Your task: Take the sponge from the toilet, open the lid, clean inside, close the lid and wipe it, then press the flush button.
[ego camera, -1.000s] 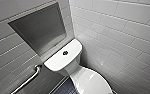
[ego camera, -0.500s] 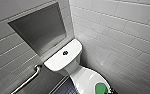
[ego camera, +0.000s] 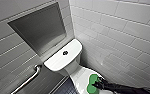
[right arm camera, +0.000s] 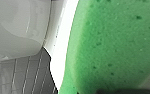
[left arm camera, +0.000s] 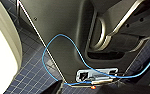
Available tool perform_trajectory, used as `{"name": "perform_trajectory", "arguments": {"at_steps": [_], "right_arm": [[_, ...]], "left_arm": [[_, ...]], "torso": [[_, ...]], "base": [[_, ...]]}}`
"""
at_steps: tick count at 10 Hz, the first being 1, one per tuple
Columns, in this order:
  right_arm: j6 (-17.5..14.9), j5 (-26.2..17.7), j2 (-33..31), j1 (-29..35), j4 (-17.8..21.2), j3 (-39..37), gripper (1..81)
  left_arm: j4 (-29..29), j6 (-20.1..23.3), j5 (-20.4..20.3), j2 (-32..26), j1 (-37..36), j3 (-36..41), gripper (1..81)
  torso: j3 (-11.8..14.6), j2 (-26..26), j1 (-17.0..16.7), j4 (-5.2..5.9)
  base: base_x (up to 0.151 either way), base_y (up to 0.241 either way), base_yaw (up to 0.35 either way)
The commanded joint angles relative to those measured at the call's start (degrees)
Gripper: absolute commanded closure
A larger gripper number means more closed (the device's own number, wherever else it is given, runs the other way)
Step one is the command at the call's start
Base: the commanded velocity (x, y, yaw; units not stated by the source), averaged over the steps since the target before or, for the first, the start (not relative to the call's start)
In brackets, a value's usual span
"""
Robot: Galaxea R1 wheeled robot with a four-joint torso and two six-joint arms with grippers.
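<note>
Tiled wall (ego camera: 121, 30) runs close along the toilet's (ego camera: 74, 67) far side; a grey recess (ego camera: 38, 27) sits in the other wall, above the tank. Toilet is wedged in the corner btw the two. Lid (ego camera: 80, 76) is down, white and glossy. Grab bar (ego camera: 28, 80) slants on the wall beside the tank, over dark floor tile (ego camera: 63, 88).

Sponge (ego camera: 91, 81) lies on the lid, toward its wall-side edge. R pincer (ego camera: 95, 85) comes in low from the side and is right at the sponge, touching or overlapping it. It's gripping the sponge. In the R wrist view the sponge (right arm camera: 111, 45) sits very near, w/ white lid edge beside it.

Step in hand, prob: wiping the lid. To do it well: keep the soft pad flat, squeeze enough that it won't slip, sweep across the slick lid, out toward the rim.

Room: tight on the wall side, so little swing there; more open toward the floor side. Flush button (ego camera: 65, 52) sits mid tank top, well apart from the sponge.
</note>
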Motion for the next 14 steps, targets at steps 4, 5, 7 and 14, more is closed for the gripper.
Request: {"name": "perform_trajectory", "arguments": {"at_steps": [4, 5, 7, 14], "right_arm": [[0.2, -6.1, 22.2, 8.0, -1.1, -18.8, 81.1], [0.2, -5.8, 23.9, 6.7, -1.7, -20.3, 81.1], [-0.2, -4.6, 25.8, 2.8, -3.1, -24.0, 81.1], [0.1, -0.6, 10.0, -6.6, -3.4, -10.6, 81.1]], "left_arm": [[0.2, 0.2, 2.7, -0.8, 1.4, -0.2, 1.0], [0.2, 0.2, 2.7, -0.8, 1.5, -0.2, 1.0], [0.2, 0.1, 2.7, -0.8, 1.6, -0.2, 1.0], [0.2, 0.1, 2.7, -1.1, 1.7, -0.2, 1.0]], "torso": [[0.0, 0.0, 0.0, 0.0], [0.0, 0.0, 0.0, 0.0], [0.0, 0.0, 0.0, 0.0], [0.0, 0.0, 0.0, -0.02]], "base": [[0.0, 0.0, 0.0], [0.0, 0.0, 0.0], [0.0, 0.0, 0.0], [0.0, 0.0, 0.0]]}}
